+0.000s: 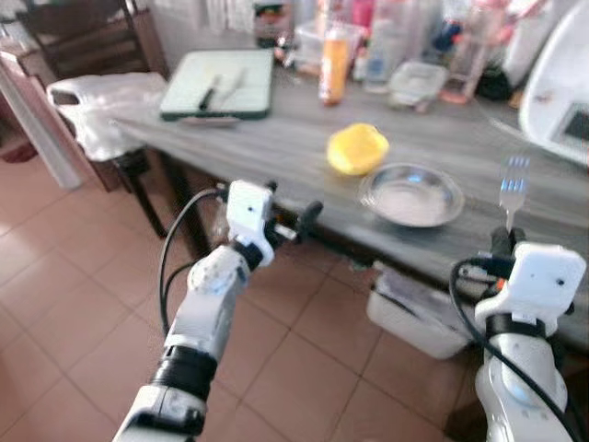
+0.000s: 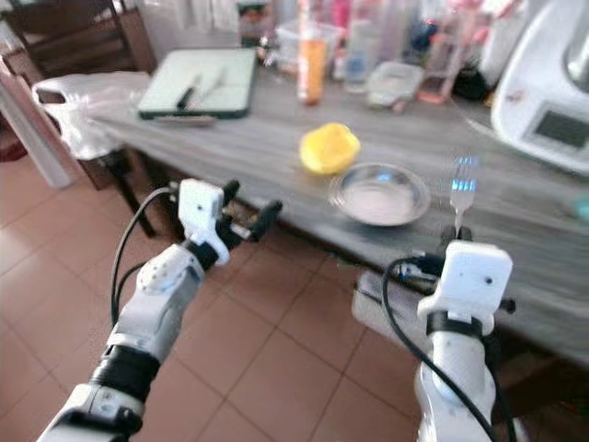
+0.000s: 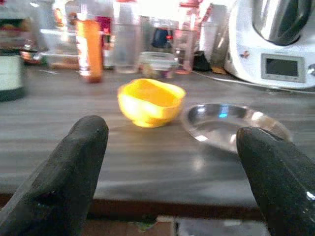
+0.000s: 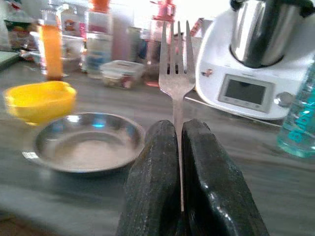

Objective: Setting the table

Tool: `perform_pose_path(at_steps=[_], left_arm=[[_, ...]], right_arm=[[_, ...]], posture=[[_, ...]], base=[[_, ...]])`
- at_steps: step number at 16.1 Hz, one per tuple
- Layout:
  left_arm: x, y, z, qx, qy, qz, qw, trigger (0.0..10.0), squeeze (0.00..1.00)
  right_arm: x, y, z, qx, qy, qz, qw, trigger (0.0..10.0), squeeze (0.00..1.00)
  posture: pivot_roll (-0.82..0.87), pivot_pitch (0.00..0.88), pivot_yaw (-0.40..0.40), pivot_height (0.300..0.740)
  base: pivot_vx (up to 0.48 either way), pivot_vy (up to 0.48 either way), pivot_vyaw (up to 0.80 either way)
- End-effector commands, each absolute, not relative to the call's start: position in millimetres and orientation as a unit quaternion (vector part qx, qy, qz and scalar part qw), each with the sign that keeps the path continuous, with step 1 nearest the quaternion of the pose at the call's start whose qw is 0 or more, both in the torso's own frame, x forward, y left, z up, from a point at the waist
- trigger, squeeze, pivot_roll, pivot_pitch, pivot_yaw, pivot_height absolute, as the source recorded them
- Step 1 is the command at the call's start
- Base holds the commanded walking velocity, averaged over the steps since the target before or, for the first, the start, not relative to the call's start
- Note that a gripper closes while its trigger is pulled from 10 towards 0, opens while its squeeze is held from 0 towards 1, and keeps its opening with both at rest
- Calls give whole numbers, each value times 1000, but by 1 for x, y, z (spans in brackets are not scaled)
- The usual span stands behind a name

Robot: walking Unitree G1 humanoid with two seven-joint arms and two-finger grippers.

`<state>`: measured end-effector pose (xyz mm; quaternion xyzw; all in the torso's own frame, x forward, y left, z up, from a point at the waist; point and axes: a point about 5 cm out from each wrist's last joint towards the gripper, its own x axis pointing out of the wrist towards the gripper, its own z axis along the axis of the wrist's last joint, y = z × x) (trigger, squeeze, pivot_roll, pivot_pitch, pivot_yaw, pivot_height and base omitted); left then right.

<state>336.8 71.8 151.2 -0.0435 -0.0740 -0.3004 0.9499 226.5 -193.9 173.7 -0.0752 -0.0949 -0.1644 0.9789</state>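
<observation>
The table (image 1: 276, 147) lies in front of both grippers, its far edge crowded with bottles and a white appliance (image 4: 256, 73), so the near part is probably free for setting. The steel plate (image 1: 411, 195) rests just beyond the right gripper (image 1: 508, 241) and a little to its left; the yellow bowl (image 1: 357, 148) touches the plate's far left rim. The left gripper (image 1: 293, 221) hovers at the table edge with fingers wide apart and nothing between them. The right gripper pinches the fork (image 4: 176, 73) by its handle, tines forward, likely to lay it beside the plate.
</observation>
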Motion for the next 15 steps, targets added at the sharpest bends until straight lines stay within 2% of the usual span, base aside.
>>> perform_pose_path(at_steps=[1,10,15], left_arm=[[336,67,155,-44,-79,-312,946,10000,0],[336,68,154,-49,-72,-319,944,10000,0],[336,69,153,-55,-67,-315,945,10000,0]], right_arm=[[224,-198,175,-78,-97,-174,977,10000,0],[223,-202,174,-79,-93,-188,975,10000,0],[223,-202,174,-78,-90,-188,975,10000,0]], posture=[[-5,85,18,740],[-11,93,18,740],[-13,93,16,740]], base=[[0,0,0],[0,0,0],[0,0,-598]])
